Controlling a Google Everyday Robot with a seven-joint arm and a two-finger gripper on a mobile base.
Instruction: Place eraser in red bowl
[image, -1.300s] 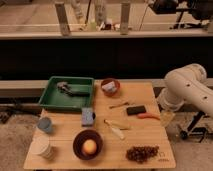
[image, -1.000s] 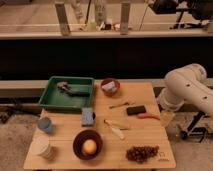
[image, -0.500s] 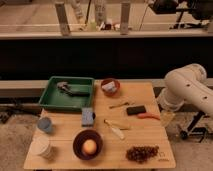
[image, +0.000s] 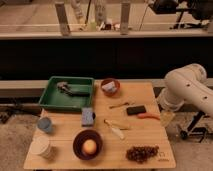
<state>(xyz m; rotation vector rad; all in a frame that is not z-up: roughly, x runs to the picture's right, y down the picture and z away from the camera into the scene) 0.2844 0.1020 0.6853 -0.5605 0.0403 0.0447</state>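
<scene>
Tool (image: 167, 116) hangs open and empty by the desk's (image: 150, 142) right edge. I'd bring it left over the eraser (image: 136, 110), pinch its narrow width, then lift toward the red bowl (image: 110, 87).

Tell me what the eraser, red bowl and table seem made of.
The eraser: likely rubber or foam, matte black, no glint. The red bowl: probably plastic, smooth reddish-brown, brighter rim. The table: wood, pale planks with seams. The pincer hangs at the table's right edge, apart from the eraser.

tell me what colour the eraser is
The eraser is black, camera view; gripper hangs by the table's right edge.
</scene>
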